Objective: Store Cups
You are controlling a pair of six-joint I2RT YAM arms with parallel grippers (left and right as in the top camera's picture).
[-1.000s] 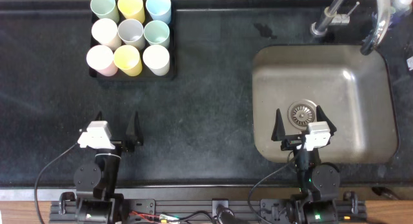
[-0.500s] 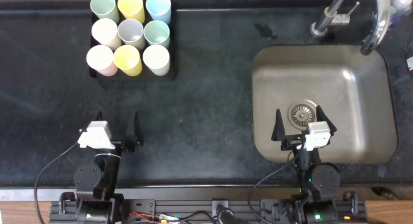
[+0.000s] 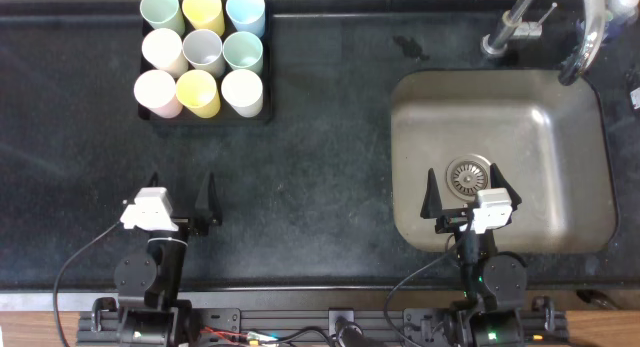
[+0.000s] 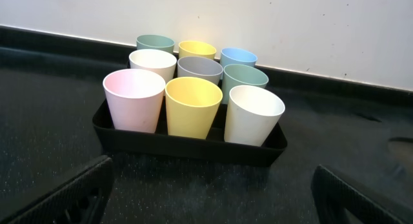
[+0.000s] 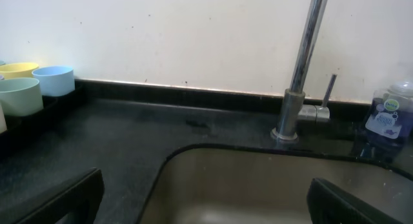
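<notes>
Cups: nine cups (image 4: 191, 88) stand upright, mouths up, packed in a black tray (image 4: 187, 148).
Direction: I see them straight ahead of the left gripper (image 3: 181, 187), well apart.
Nearer arm: I judge the left; the right gripper (image 3: 465, 183) is over the sink (image 3: 560, 117).
Fingers: wide and empty on both.
Look: plain tapered pastel cups: pink, yellow, white, grey, green, blue.

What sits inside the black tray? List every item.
Nine upright cups fill the black tray in three rows of three: pink, yellow, white, grey, green and blue. The cups cover the tray's floor, so anything beneath them cannot be seen.
</notes>
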